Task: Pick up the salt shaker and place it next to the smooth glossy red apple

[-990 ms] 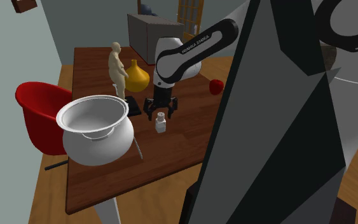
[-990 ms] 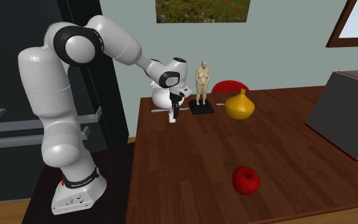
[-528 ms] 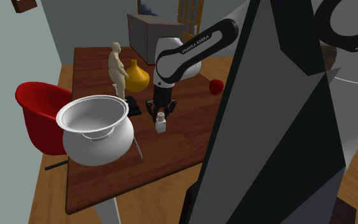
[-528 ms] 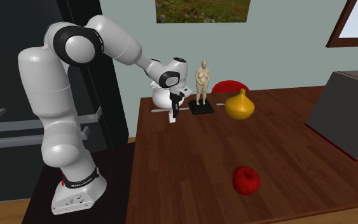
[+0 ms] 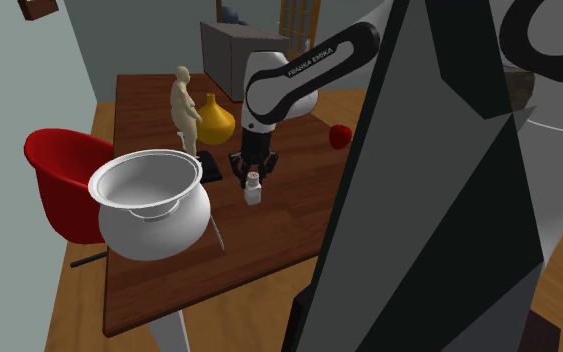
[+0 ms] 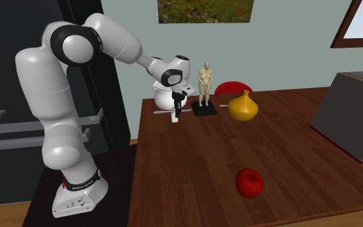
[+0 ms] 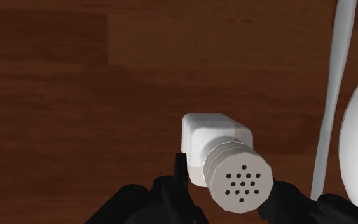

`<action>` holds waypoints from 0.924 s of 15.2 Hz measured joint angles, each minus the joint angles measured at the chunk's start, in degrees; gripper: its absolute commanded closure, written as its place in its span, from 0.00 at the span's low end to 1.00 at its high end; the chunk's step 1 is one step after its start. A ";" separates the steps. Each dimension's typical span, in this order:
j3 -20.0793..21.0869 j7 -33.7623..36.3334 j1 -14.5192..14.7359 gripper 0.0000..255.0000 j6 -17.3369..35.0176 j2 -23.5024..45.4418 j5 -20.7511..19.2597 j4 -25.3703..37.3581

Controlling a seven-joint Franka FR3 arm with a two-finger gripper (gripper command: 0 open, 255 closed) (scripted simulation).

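Closure of gripper [image 5: 253, 176] since a second ago: wide then, now clasping white salt shaker [image 7: 225, 159] at neck. Held just above wooden table [image 5: 269, 245] near white pot [image 5: 154, 205]. Grasp likely made; lift toward red apple [image 6: 249, 182], well apart, not yet done.

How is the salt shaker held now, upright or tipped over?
Upright. In the wrist view the salt shaker shows its holed cap facing the camera, its body beneath; the shoulder view shows it vertical.
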 measured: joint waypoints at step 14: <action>-0.10 0.90 -0.26 1.00 -10.34 -4.81 0.18 5.64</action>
